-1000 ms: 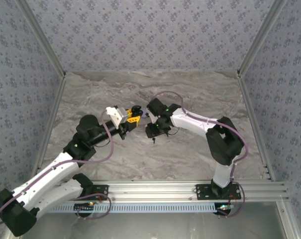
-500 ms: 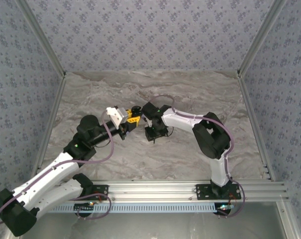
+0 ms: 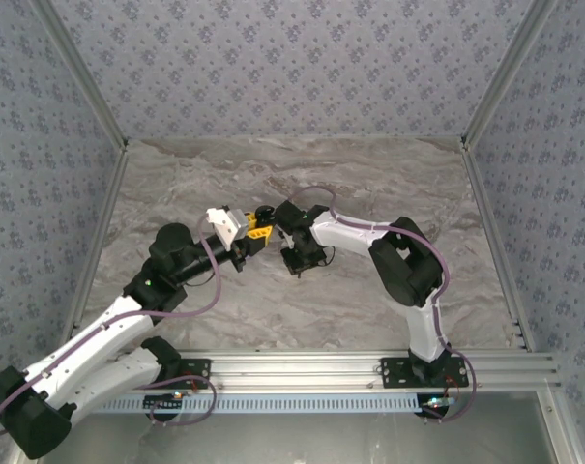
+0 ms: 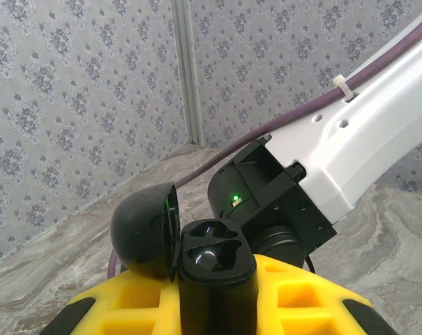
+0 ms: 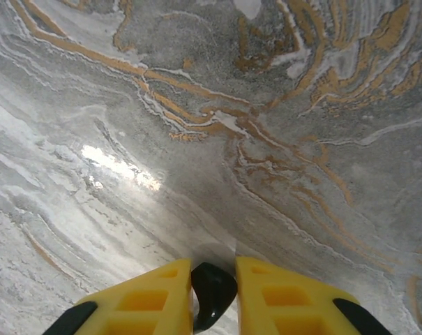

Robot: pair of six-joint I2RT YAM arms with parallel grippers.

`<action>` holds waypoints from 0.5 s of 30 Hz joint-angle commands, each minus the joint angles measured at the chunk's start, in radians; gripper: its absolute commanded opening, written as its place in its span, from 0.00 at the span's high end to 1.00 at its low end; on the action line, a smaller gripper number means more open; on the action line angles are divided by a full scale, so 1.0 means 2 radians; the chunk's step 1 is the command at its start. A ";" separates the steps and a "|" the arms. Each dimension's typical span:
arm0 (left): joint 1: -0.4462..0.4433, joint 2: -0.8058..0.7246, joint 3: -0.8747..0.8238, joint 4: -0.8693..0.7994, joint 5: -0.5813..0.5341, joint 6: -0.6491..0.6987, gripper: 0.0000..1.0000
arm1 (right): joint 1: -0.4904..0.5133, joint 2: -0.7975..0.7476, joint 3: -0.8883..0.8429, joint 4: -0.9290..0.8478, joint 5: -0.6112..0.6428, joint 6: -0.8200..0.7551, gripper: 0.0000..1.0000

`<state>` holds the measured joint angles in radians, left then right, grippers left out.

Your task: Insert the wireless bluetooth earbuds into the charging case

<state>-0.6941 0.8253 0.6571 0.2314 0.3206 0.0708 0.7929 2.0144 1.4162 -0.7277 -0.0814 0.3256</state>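
Open charging case (image 4: 212, 246) is clamped in left gripper (image 4: 215, 283); a black earbud (image 5: 212, 292) is pinched in right gripper (image 5: 214, 271) on the desk (image 5: 280, 139).

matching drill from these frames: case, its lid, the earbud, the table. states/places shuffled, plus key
Column 1
1. charging case
2. case lid
3. black earbud
4. table

Column 2
a. pinched between the yellow fingers of the right claw
b. swung open, hanging off the case's side
c. clamped in the left claw, sockets facing up
d. grey marble pattern with tan veins

Pairs: 1-c, 2-b, 3-a, 4-d
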 commanded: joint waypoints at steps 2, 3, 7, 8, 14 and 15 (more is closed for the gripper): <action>-0.003 -0.011 0.000 0.003 -0.005 0.005 1.00 | 0.005 -0.008 0.001 -0.009 0.016 -0.001 0.80; -0.003 -0.011 0.000 0.003 -0.005 0.004 1.00 | 0.004 -0.020 -0.004 -0.002 0.017 -0.003 0.81; -0.003 -0.012 -0.004 0.008 -0.002 0.000 1.00 | -0.002 -0.080 -0.034 0.029 0.022 -0.013 0.81; -0.003 -0.011 -0.004 0.011 -0.002 -0.002 1.00 | -0.006 -0.103 -0.042 0.037 0.022 -0.019 0.81; -0.003 -0.003 -0.009 0.033 0.008 -0.013 1.00 | -0.024 -0.248 -0.077 0.083 0.017 -0.056 0.81; -0.003 -0.001 -0.009 0.037 0.011 -0.016 1.00 | -0.026 -0.270 -0.080 0.091 0.014 -0.063 0.81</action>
<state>-0.6941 0.8215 0.6308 0.2394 0.3233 0.0589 0.7544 1.5974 1.2728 -0.6132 -0.0490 0.2584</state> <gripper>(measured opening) 0.219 0.193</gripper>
